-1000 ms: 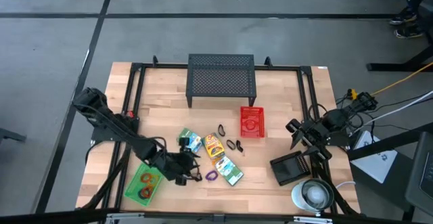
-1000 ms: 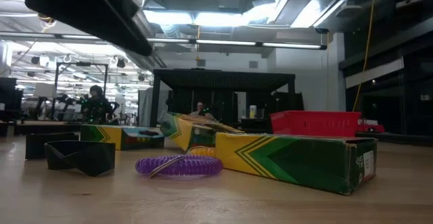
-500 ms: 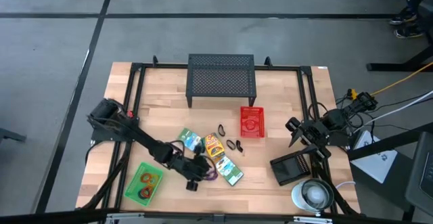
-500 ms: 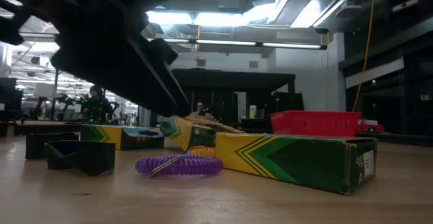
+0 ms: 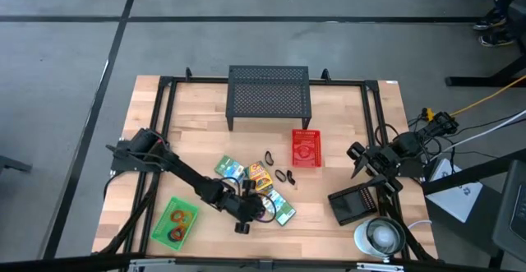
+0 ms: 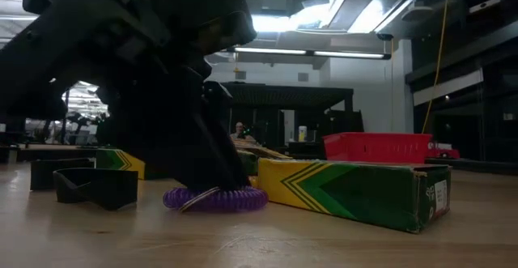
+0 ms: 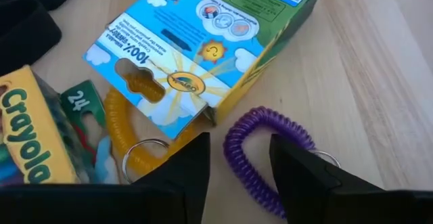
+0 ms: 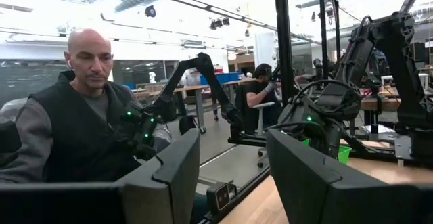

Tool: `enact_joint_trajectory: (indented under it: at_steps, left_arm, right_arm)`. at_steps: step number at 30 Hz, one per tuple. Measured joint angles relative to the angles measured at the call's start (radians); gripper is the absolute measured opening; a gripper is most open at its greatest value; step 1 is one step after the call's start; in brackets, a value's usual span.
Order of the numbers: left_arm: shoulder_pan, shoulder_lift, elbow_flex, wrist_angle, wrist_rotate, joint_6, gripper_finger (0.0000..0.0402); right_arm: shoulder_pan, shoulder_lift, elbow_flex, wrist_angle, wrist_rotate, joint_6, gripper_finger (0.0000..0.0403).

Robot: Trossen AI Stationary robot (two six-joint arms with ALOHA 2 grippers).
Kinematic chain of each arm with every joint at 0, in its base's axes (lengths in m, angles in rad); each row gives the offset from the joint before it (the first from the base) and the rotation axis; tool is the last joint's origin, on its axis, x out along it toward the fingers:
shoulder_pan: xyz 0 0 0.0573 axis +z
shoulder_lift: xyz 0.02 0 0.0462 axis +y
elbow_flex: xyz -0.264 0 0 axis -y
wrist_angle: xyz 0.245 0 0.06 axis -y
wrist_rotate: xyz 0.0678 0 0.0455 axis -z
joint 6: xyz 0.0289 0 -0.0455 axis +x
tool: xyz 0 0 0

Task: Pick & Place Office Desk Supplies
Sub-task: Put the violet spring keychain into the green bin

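Left hand (image 7: 237,176) spread open, low over the desk (image 5: 345,124), one finger (image 7: 193,173) either side of the purple coil loop (image 7: 267,156); nothing gripped yet. Loop flat on the wood, close to the corner of the blue-and-green crayon box (image 7: 203,48), with a yellow coil loop (image 7: 132,126) tucked half under that box. Risk in closing: catching the box corner along with the springy coil, or squeezing the loop so that it slips out sideways. Right hand (image 5: 366,163) idle and parted near the right edge, beside the black tray (image 5: 355,204). Contact between fingertips and desk hidden; far end of the purple loop cut off behind a finger.
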Motion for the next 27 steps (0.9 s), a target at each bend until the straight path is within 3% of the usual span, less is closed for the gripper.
enact_joint_trajectory:
  at_steps: [3,12,20,27]
  left_arm:
    - [0.000,0.000,0.001,-0.025,-0.001,-0.007,0.0128]
    - [-0.005,-0.003,0.000,-0.068,0.002,0.024,0.0012]
    - [-0.049,-0.110,-0.008,-0.141,0.029,0.048,0.0014]
    - [-0.129,-0.274,-0.006,-0.261,-0.143,0.044,0.0008]
  right_arm:
    - [0.000,0.000,0.000,0.000,0.000,0.004,0.0172]
    - [0.000,0.000,0.000,0.000,0.000,0.007,0.0172]
    - [0.000,0.000,0.000,0.000,0.000,0.007,0.0172]
    - [0.000,0.000,0.000,0.003,0.000,0.007,0.0172]
